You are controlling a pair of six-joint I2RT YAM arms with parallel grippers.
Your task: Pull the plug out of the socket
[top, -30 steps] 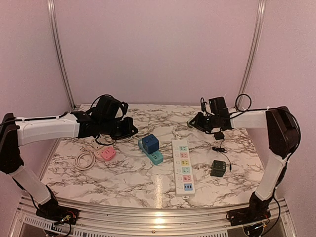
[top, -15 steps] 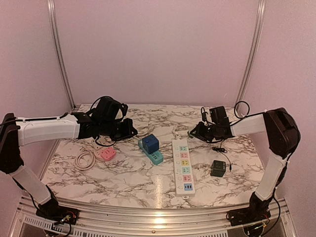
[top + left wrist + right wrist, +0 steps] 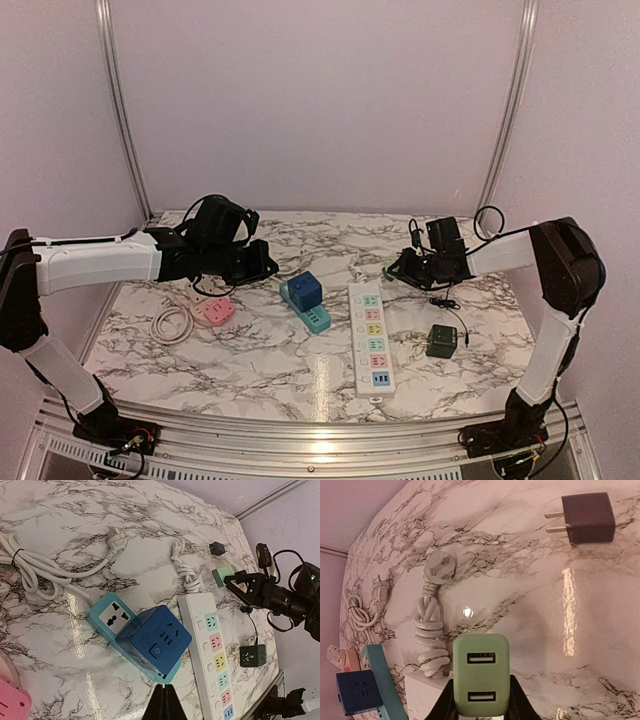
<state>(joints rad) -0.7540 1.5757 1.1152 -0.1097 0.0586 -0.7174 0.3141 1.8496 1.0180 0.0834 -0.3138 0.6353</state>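
1. layout. the marble table (image 3: 250,370) carries a long white strip (image 3: 369,335) running near to far at centre-right. a teal strip (image 3: 107,617) lies to its left with a blue cube (image 3: 157,642) plugged into it.

2. right claw (image 3: 481,707). it is clenched on the green charger (image 3: 481,675), one finger on each side wall. the charger is the task's plug. it sits in the claw just beside the far end of the strip, next to a coiled white cord (image 3: 431,640), and is seated in no outlet. whether it touches the table cannot be told.

3. left claw (image 3: 165,707). it is clenched with nothing between the fingers, and it hangs in the air to the left of the cube.

4. step in hand. the plug appears to be out of the socket, so the pull looks done and the task is near its end. the next move calls for setting the charger down on bare marble, away from the strip and from the black adapter (image 3: 587,517), then releasing the grip.

5. markings. no brand or text can be read. the charger face shows two usb slots. the cube shows a power symbol on its button.
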